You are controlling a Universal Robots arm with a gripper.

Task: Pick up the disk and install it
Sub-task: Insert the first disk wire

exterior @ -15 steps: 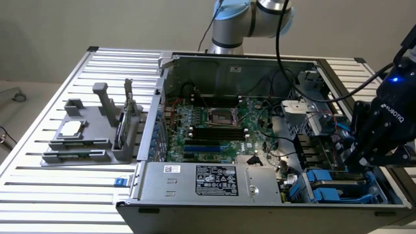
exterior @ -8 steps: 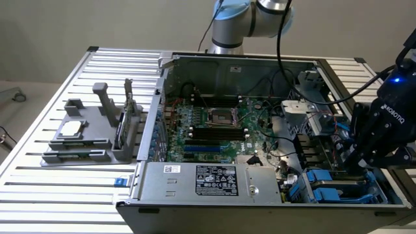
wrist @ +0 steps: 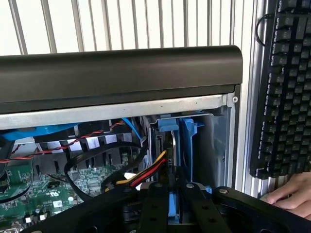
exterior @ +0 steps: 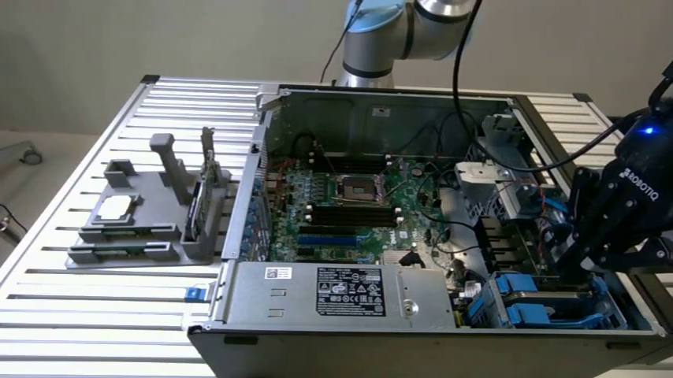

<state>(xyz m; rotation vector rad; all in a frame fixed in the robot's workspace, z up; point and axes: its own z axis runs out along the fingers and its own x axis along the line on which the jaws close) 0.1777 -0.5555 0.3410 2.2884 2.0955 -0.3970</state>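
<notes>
The open computer case [exterior: 421, 331] lies on a slatted table. My gripper [exterior: 573, 272] reaches down into the drive bay at the case's front corner, on the exterior view's right. In the wrist view the disk [wrist: 167, 143] stands edge-on in that bay, a thin grey drive edge framed by its blue carrier. My gripper [wrist: 173, 196] sits right over it, and its black fingers [wrist: 155, 206] are closed on a blue strip of the carrier. Most of the disk's face is hidden. Blue caddies [exterior: 526, 303] sit in the bay beside it.
Red, yellow and black cables [wrist: 146, 172] run close to the bay. The case's black front edge [wrist: 121, 73] borders it. A keyboard [wrist: 286, 87] and a person's hand [wrist: 291, 196] lie beyond the case. A grey fixture [exterior: 142, 224] stands on the exterior view's left.
</notes>
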